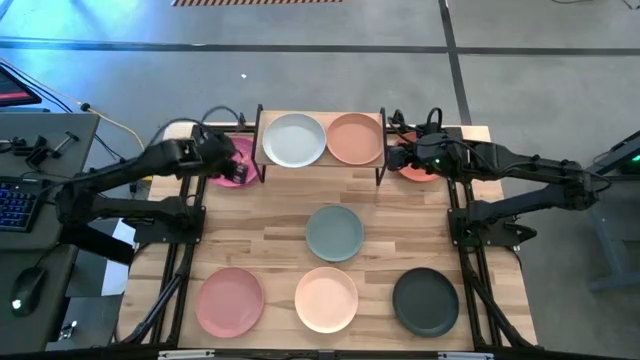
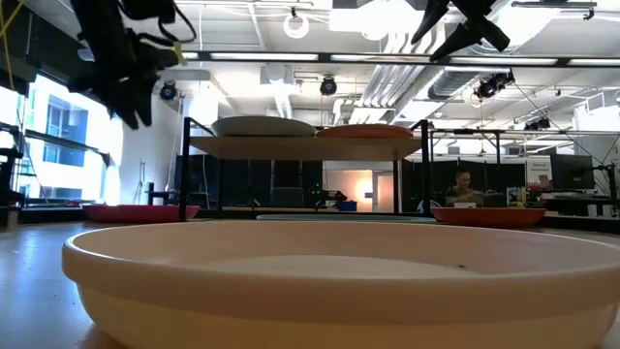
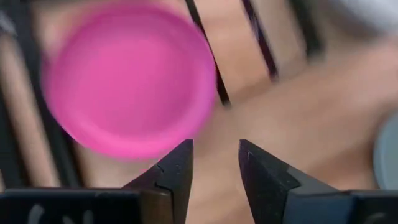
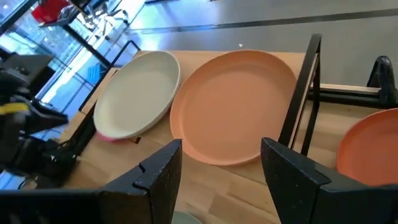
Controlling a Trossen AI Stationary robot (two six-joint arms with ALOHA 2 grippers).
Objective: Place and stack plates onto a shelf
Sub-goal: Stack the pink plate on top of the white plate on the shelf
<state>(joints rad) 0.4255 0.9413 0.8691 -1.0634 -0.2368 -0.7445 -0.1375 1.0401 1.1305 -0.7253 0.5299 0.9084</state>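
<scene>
The shelf (image 1: 320,165) stands at the table's far edge with a pale grey-white plate (image 1: 292,140) and a tan plate (image 1: 355,138) side by side on its top. The hot pink plate (image 1: 235,172) lies on the table left of the shelf, and the orange plate (image 1: 418,170) lies to its right. The grey-teal plate (image 1: 334,232) sits mid-table. Dusty pink (image 1: 229,300), cream-peach (image 1: 326,298) and black (image 1: 425,300) plates line the near edge. My left gripper (image 3: 214,152) hovers open over the hot pink plate (image 3: 127,78). My right gripper (image 4: 221,152) is open, raised above the orange plate (image 4: 367,149), facing the tan plate (image 4: 239,102).
The shelf's thin black legs (image 4: 301,99) stand between my right gripper and the tan plate. In the low view the cream-peach plate (image 2: 339,281) fills the foreground. Bare wood lies on either side of the grey-teal plate. A person sits far behind the table (image 2: 463,186).
</scene>
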